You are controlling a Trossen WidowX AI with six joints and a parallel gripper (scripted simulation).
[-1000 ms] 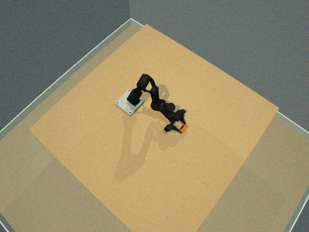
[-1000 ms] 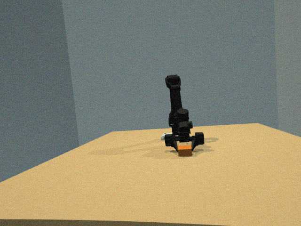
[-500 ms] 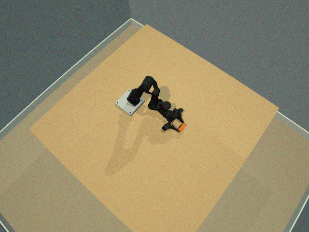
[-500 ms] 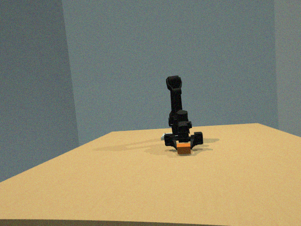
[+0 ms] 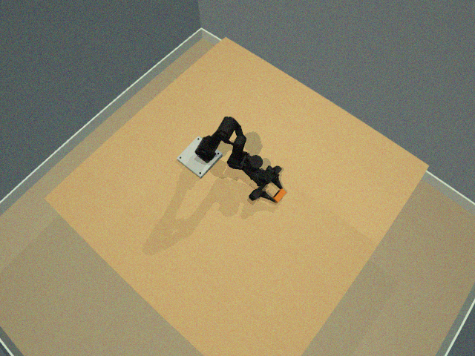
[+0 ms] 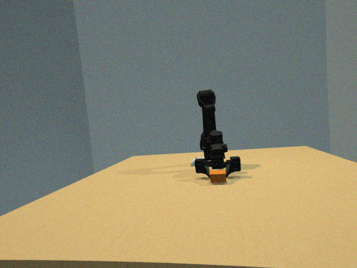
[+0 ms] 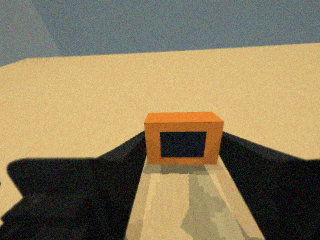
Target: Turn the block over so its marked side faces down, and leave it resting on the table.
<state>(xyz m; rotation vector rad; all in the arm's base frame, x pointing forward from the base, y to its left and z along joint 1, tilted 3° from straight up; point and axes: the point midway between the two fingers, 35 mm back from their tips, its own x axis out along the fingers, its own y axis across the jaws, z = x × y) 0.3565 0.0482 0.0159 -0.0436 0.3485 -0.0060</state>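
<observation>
The orange block [image 5: 280, 196] [image 6: 218, 176] [image 7: 184, 118] is between the two black fingertips. My gripper [image 5: 279, 194] [image 6: 217, 175] [image 7: 180, 134] is shut on it and points nearly level, with one finger at each end of the block. The dark rectangular mark [image 7: 183, 144] is on the side facing back toward the wrist camera, so the marked side stands roughly upright. A plain orange side faces up. The block is at or just above the table [image 5: 245, 283] [image 6: 173, 219]; whether its underside touches is too small to tell. Its far side is plain orange in the exterior view.
The arm's pale base plate [image 5: 191, 161] [image 6: 193, 162] lies behind the gripper. The folded black arm [image 5: 237, 149] [image 6: 208, 121] rises between the plate and the gripper. The table's near edge [image 6: 144, 262] runs along the bottom of the exterior view.
</observation>
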